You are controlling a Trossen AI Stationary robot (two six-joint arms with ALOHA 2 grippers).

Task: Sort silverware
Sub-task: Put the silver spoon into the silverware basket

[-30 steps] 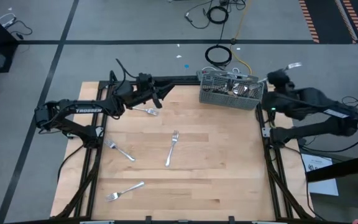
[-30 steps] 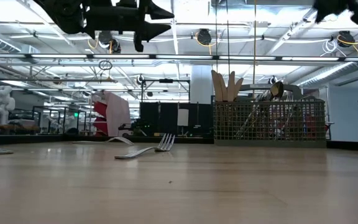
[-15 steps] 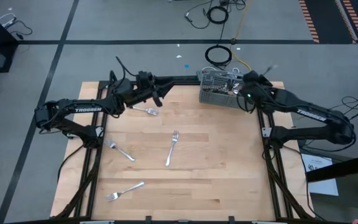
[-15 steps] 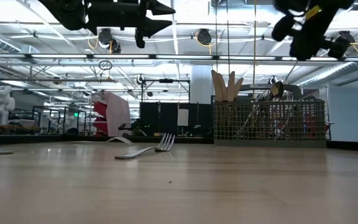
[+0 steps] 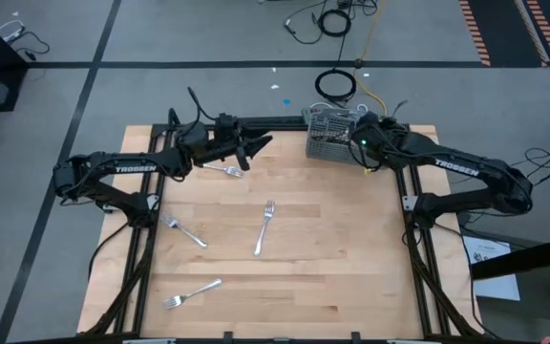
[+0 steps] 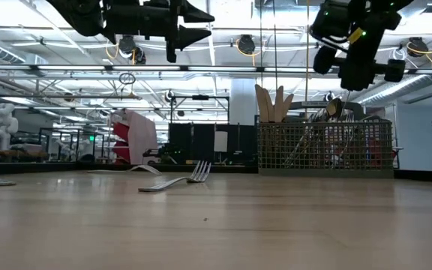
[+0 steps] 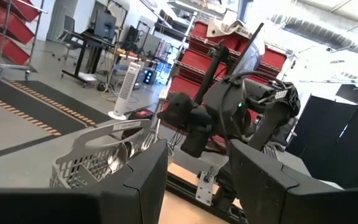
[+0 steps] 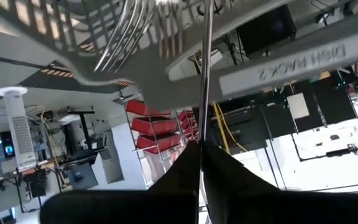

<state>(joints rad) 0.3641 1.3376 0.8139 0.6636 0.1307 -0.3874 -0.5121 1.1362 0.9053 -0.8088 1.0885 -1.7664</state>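
Right fingers [image 8: 199, 163], apparently fork [image 8: 205, 74] over caddy [image 5: 337, 136]

1. The table [image 5: 332, 268] has a pale wood top with visible plank grain and a smooth, softly sheened finish; its frame is dark matt metal.
2. The forks [image 5: 264, 226] lying on it are bright, polished metal that catches the light.
3. The caddy [image 5: 330, 143] at the far right is a grey mesh, plastic-looking and matt, holding more shiny metal pieces.
4. Both arms [image 5: 113, 172] look like dark matt plastic or painted metal.
5. The right gripper [image 8: 201, 152] pinches a thin, glossy metal handle [image 8: 206, 68].
6. The floor [image 5: 160, 38] is dull grey, smooth.
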